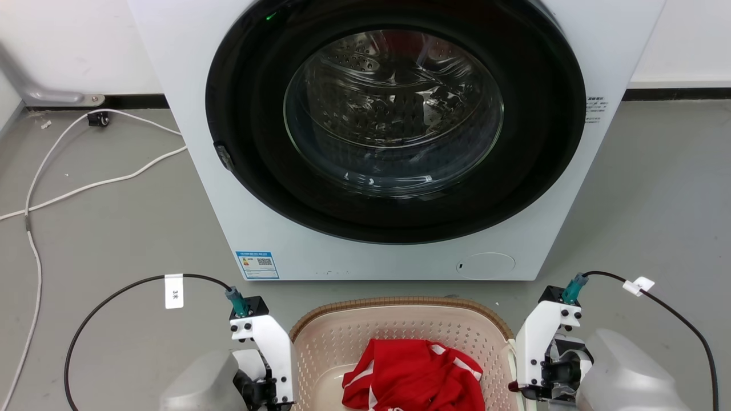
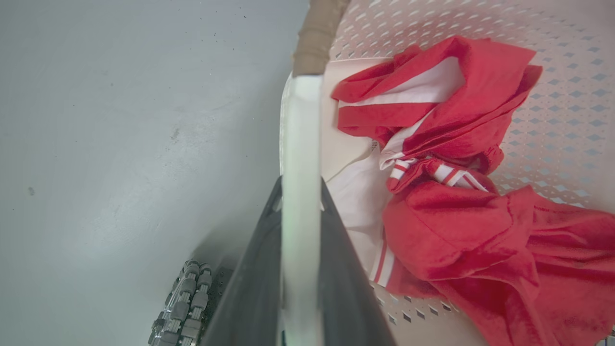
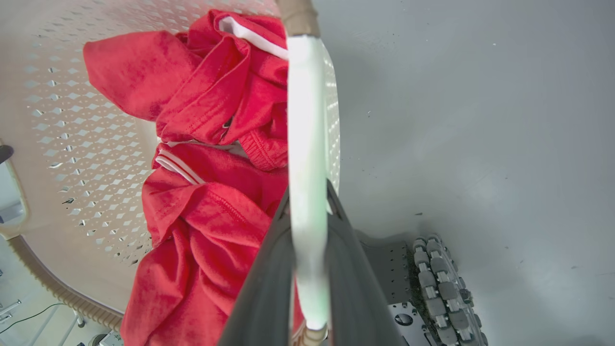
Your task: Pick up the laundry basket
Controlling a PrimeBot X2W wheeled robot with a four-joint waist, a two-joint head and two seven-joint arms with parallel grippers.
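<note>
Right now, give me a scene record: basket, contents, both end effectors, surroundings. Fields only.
laundry basket: in front of the washer, between both arms, opening up
contents: red garment with white trim, bunched inside
left end effector: shut on the white left handle
right end effector: shut on the white right handle
washer door: shut
lifted off the floor: cannot tell

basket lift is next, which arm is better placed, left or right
Neither leads. The left gripper is clamped on one white handle of the basket, the right gripper on the other handle, so lifting with both together looks best.
</note>
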